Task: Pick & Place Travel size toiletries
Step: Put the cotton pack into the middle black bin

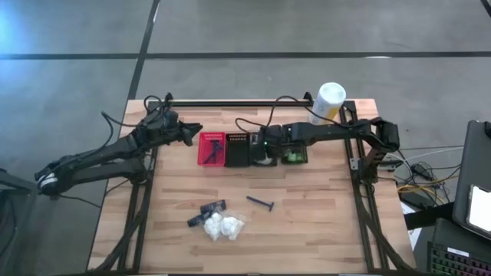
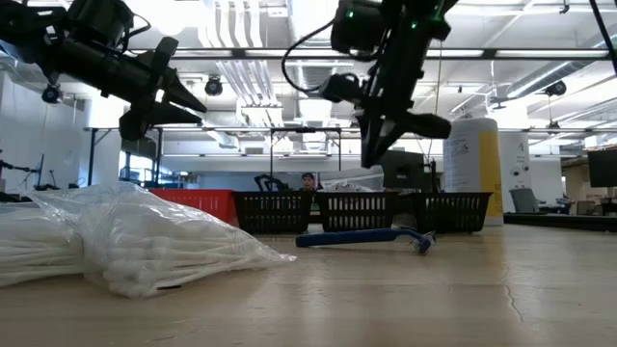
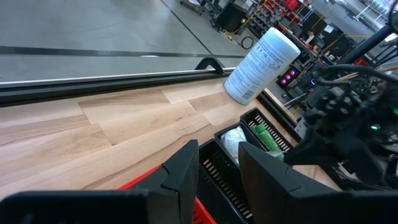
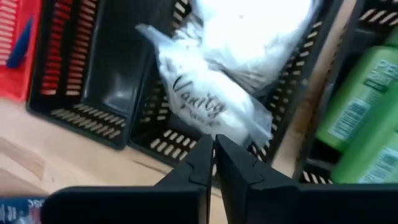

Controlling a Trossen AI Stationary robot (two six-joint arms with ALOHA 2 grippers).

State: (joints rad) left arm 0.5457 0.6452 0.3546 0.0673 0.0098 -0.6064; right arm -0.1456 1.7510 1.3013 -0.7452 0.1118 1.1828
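My right gripper [image 1: 265, 147] hangs over the middle black basket [image 1: 263, 153], shut on a white plastic-wrapped bundle [image 4: 208, 93]. A second white bundle [image 4: 249, 31] lies in that basket. Green bottles [image 4: 360, 106] fill the black basket to its right [image 1: 294, 156]. My left gripper [image 1: 193, 132] is open and empty, in the air by the red basket's [image 1: 212, 149] far left corner. On the near table lie two white bundles [image 1: 222, 226], dark packets [image 1: 213, 207] and a slim dark razor [image 1: 261, 202]. My right gripper pinches the edge of the bundle's clear plastic wrap [image 4: 214, 132] between its two fingertips, from above, pointing down. The bundle hangs below the fingers over the middle black basket. Whether its lower end rests on the bundle beneath, I cannot tell.
The tall white-and-yellow canister [image 1: 330, 101] stands at the far right, behind my right arm. A row of one red and three black baskets runs across the table's middle; the black one next to the red [image 1: 238, 149] looks empty. Bare wood lies between baskets and near items.
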